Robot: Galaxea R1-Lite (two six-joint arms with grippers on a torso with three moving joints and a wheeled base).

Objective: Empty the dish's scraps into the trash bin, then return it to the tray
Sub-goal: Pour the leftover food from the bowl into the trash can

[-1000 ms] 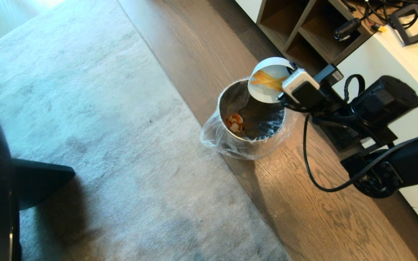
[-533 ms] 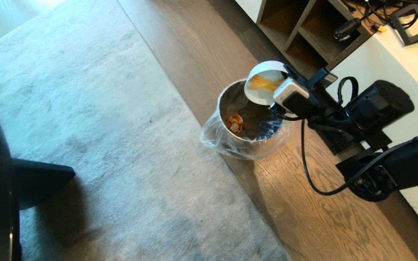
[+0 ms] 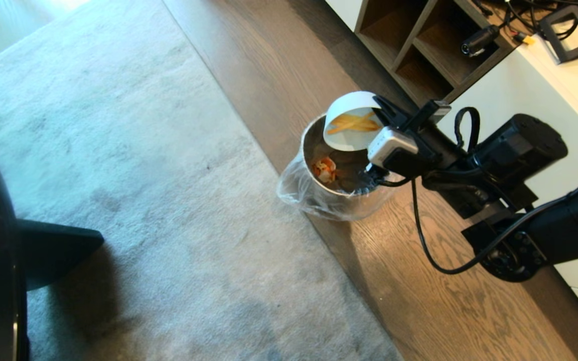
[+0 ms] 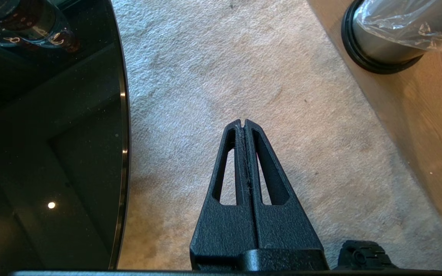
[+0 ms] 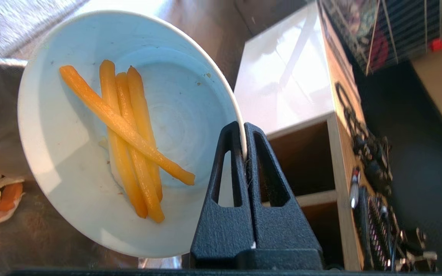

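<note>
The white bowl (image 3: 347, 120) is held tilted over the steel trash bin (image 3: 341, 198), right of centre in the head view, its rim pinched by the closed right pincer (image 5: 243, 132). The yellow-orange sticks (image 5: 129, 134) are seen lying inside the bowl. The left pincer (image 4: 243, 124) is seen closed and empty over the carpet (image 4: 213, 69).

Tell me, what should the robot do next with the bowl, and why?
Probably tip the dish a little steeper. The right claw pinches its rim and holds it tilted over the trash bin, but the scraps are lying inside the dish, not yet dropped.
</note>
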